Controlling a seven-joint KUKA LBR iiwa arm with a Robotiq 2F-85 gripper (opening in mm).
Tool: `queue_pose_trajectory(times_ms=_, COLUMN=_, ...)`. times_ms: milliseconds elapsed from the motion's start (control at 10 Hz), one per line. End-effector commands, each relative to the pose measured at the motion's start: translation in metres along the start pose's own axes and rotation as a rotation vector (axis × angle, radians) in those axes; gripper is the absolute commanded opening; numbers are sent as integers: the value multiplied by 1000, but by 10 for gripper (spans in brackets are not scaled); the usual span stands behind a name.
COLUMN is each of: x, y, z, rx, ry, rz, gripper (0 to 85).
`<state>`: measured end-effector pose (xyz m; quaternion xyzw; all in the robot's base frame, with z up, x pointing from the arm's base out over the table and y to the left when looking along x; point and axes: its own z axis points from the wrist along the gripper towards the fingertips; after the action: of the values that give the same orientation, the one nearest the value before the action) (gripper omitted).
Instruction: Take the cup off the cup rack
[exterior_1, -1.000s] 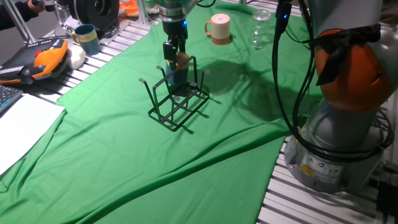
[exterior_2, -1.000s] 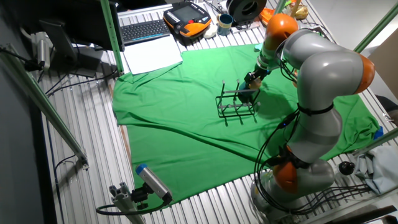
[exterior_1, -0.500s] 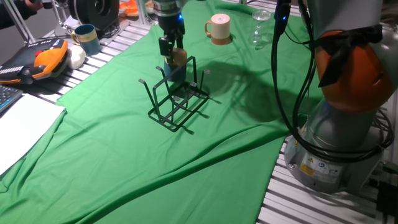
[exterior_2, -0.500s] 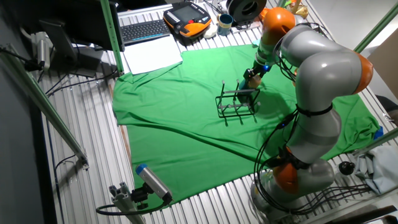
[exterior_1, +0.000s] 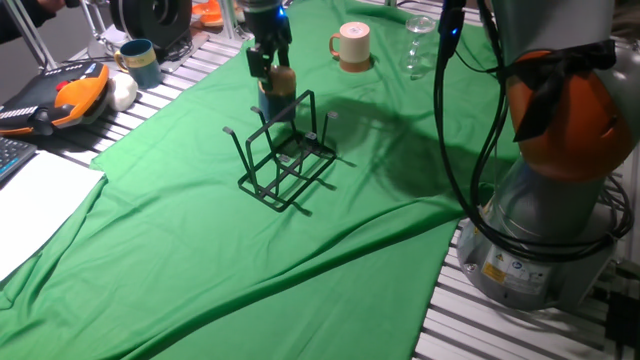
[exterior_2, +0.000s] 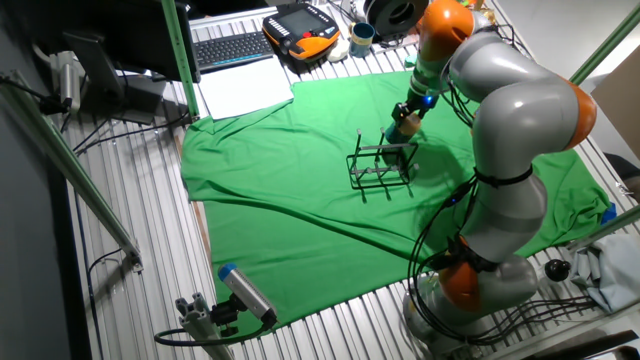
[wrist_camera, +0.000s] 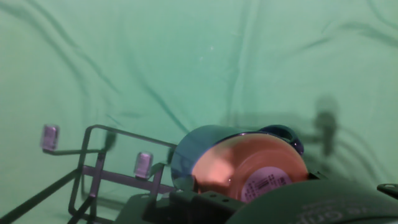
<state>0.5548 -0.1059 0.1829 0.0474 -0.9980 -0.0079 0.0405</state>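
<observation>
While the gripper (exterior_1: 271, 68) clamps it, the glossy cup (exterior_1: 275, 96) tops the wire cup rack (exterior_1: 285, 155)

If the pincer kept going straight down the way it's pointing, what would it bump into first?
Probably the cup rack. The pincer points downward, shut on the cup, and the rack's black wire prongs stand right beneath the cup. Depth is hard to judge, so it could slip between prongs onto the green cloth.

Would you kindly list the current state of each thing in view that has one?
tool: shut on the cup
cup: gripped, lifted near the rack's top
cup rack: upright on the green cloth
cream mug: upright
teal mug: upright
</observation>
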Motion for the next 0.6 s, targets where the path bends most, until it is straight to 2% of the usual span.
queue_pose_trajectory(times_ms=0, x=0, y=1, z=-5, rx=6, ry=3, rz=4, gripper=510)
queue_pose_trajectory(times_ms=500, x=-5, y=1, z=-38, rx=25, ry=26, rz=12, gripper=510)
